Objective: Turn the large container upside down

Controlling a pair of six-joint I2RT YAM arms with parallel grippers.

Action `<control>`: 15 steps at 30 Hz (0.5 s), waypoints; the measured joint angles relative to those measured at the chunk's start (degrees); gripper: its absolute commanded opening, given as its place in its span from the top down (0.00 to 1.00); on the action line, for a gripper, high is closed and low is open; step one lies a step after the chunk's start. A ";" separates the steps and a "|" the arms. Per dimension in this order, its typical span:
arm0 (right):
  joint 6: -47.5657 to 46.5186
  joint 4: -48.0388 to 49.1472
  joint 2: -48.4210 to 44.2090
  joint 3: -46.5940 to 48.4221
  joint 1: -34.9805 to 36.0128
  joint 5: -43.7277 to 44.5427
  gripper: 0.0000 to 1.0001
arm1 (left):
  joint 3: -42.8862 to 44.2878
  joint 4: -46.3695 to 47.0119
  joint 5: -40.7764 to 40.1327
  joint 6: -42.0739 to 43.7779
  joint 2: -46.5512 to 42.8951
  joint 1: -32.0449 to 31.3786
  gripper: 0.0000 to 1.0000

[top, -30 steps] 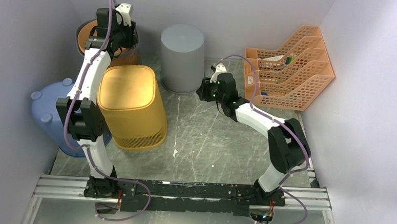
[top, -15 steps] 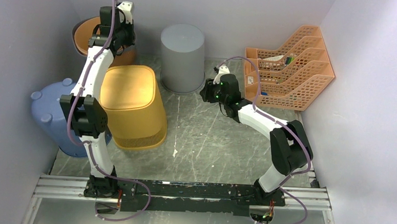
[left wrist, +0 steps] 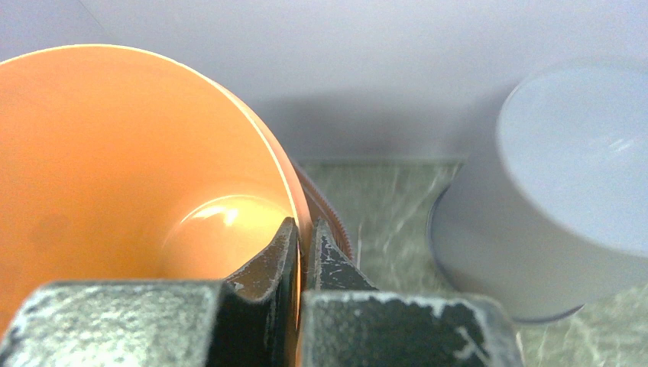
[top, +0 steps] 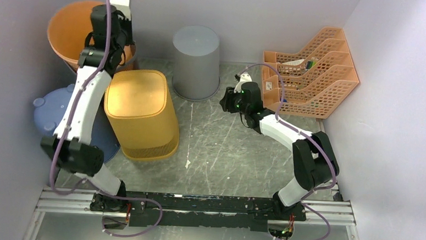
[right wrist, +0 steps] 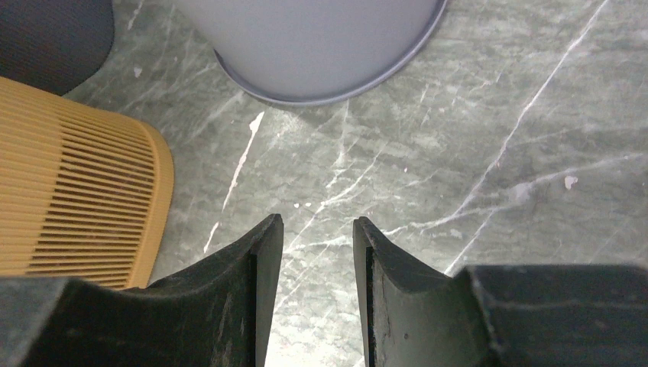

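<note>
left fingers [left wrist: 267, 264] clamped on rim of large round orange plastic bucket [left wrist: 115, 153], wall between them | right fingers [right wrist: 237, 283] slightly parted, empty | tip: pinch firmly, roll mouth down slowly

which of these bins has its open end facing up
The orange round plastic bucket in the left corner: its hollow inside shows, left pincer shut on its rim. The yellow slatted bin and grey round bin show closed bases.
</note>
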 measured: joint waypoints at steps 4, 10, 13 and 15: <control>0.17 0.00 0.00 -0.61 0.00 -0.11 0.61 | 0.00 6.05 -3.17 2.45 -8.87 -3.23 0.93; 0.46 0.00 -0.35 -0.90 0.02 -0.44 0.61 | -1.16 16.72 -3.48 4.22 -17.18 -5.51 0.93; 0.44 -0.22 -1.20 -1.16 0.00 -0.24 0.61 | -1.20 17.62 -2.32 3.58 -18.62 -5.55 0.93; 0.35 -0.59 -2.14 -1.16 0.00 0.26 0.61 | -1.09 17.53 0.24 2.45 -19.32 -5.57 0.93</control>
